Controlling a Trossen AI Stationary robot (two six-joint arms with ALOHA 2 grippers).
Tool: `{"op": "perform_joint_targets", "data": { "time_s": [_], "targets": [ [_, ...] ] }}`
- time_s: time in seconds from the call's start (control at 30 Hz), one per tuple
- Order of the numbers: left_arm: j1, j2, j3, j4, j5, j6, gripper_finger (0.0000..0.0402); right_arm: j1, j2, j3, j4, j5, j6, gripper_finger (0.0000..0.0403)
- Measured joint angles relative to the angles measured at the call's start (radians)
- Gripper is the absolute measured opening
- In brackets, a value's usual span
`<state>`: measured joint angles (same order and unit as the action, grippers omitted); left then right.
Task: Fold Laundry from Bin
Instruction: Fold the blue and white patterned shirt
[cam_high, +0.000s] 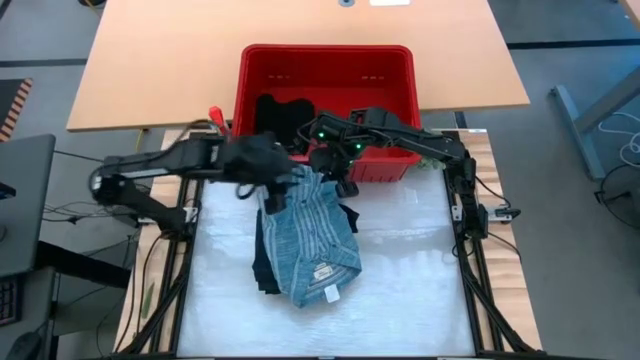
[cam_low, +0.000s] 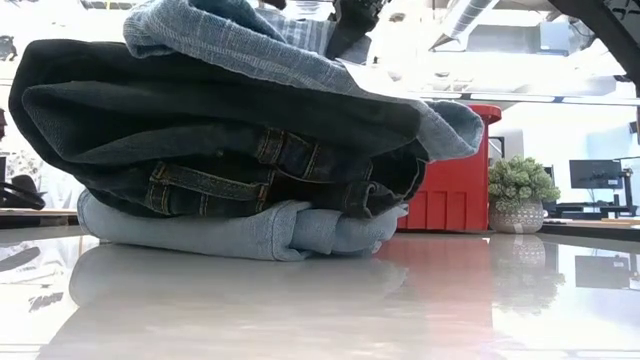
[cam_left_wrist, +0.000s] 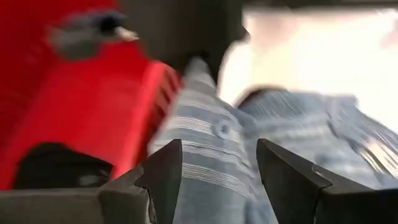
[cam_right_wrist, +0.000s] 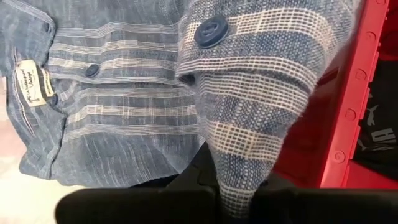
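two grippers at the striped shirt (cam_high: 312, 232), 12 o'clock edge | right gripper (cam_right_wrist: 239, 199) pinches its bottom hem | left gripper (cam_left_wrist: 217, 171) spread astride fabric | soft, limp: you'd best grab the hem corners

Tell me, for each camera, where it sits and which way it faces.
High view: overhead, looking straight down on the striped shirt, red bin, left tool and right tool.
Low view: at tabletop height, looking level at the stacked garments, dark jeans uppermost under the shirt.
Left wrist view: behind the left tool's open fingers, facing shirt and bin.
Right wrist view: behind the right tool, shut on the shirt's bottom hem.
All four views share the shirt.
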<state>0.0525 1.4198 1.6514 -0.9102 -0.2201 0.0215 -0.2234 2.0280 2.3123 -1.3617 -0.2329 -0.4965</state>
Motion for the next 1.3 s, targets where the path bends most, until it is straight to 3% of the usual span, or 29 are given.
{"op": "perform_joint_targets", "data": {
  "time_s": [0.1, 0.2, 0.6, 0.9, 1.0, 1.1, 1.3],
  "targets": [
    [0.046, 0.067, 0.085, -0.115, 0.084, 0.026, 0.0195, 0.001, 0.0, 0.0, 0.0, 0.0, 0.002, 0.0032],
    [0.077, 0.113, 0.138, -0.219, 0.081, 0.05, 0.0195, 0.001, 0.0, 0.0, 0.001, 0.001, 0.002, 0.0032],
    [0.09, 0.103, 0.212, -0.309, 0.047, 0.116, 0.0196, 0.002, 0.0, 0.0, 0.0, 0.002, 0.008, 0.0032],
    [0.1, 0.112, 0.216, -0.357, -0.028, 0.107, 0.0276, 0.002, 0.0, 0.0, -0.007, 0.002, 0.001, 0.0032],
    [0.134, 0.112, 0.216, -0.381, 0.026, 0.054, 0.03, 0.002, 0.0, 0.0, -0.007, 0.002, -0.008, 0.0032],
    [0.19, 0.117, 0.205, -0.394, 0.165, 0.037, 0.031, 0.002, 0.0, 0.0, -0.007, 0.002, -0.008, 0.0032],
    [0.252, 0.121, 0.168, -0.382, 0.22, 0.062, 0.0311, 0.018, 0.0, 0.0, -0.008, 0.003, 0.003, 0.0032]
  ]
}}
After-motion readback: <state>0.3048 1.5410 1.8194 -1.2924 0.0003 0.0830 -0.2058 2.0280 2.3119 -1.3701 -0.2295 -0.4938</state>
